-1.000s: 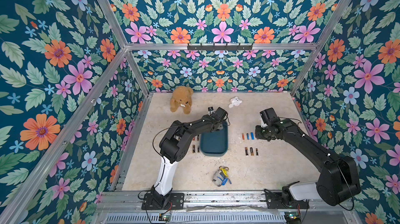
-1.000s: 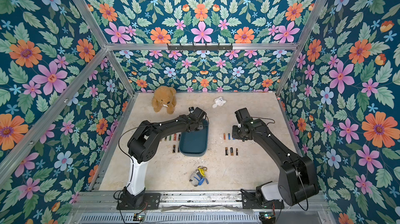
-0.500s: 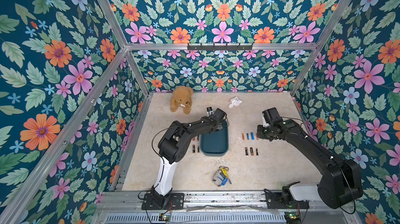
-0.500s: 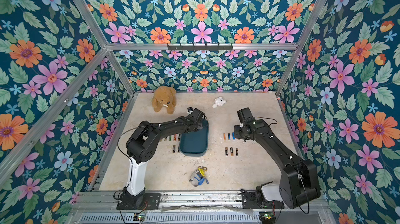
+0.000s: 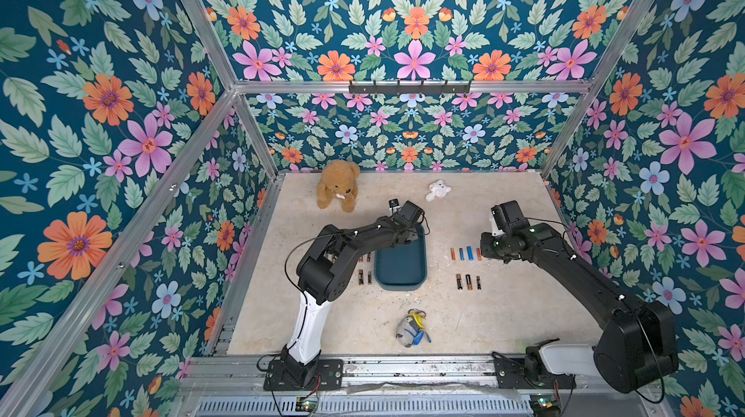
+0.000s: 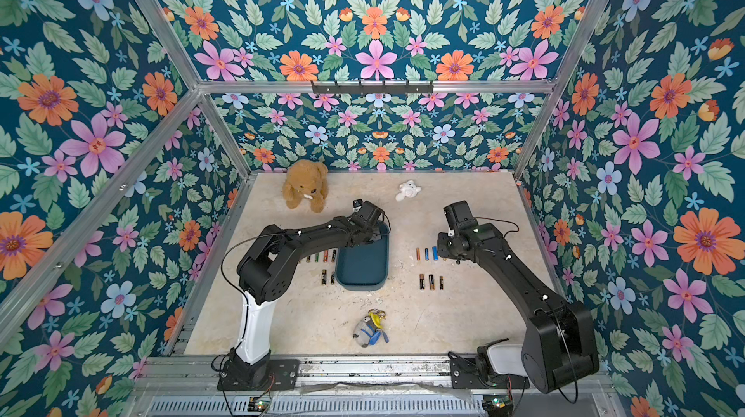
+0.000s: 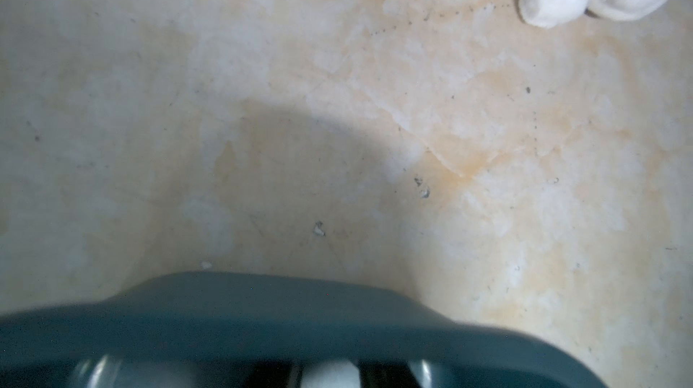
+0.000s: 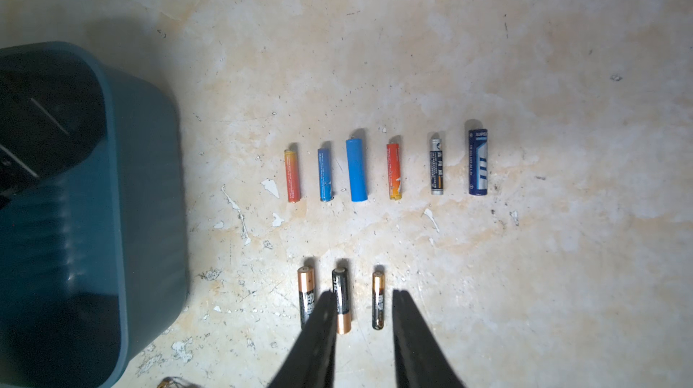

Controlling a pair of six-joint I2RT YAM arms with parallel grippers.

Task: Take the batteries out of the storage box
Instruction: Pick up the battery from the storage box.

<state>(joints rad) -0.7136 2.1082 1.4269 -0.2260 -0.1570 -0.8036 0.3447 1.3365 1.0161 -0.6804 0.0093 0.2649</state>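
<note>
Reaching into the far end of the storage box (image 5: 399, 270), the left gripper (image 5: 408, 230) hides its jaws (grip unclear); I'd lift straight up, slowly. Batteries (image 8: 356, 170) lie beside the box; right gripper (image 8: 364, 294) hovers parted, empty.

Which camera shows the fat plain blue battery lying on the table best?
The right wrist view: the plain blue battery lies close, sharp and unobstructed, its whole length visible. In both top views it is only a tiny blue sliver. The left wrist view does not show it.
</note>
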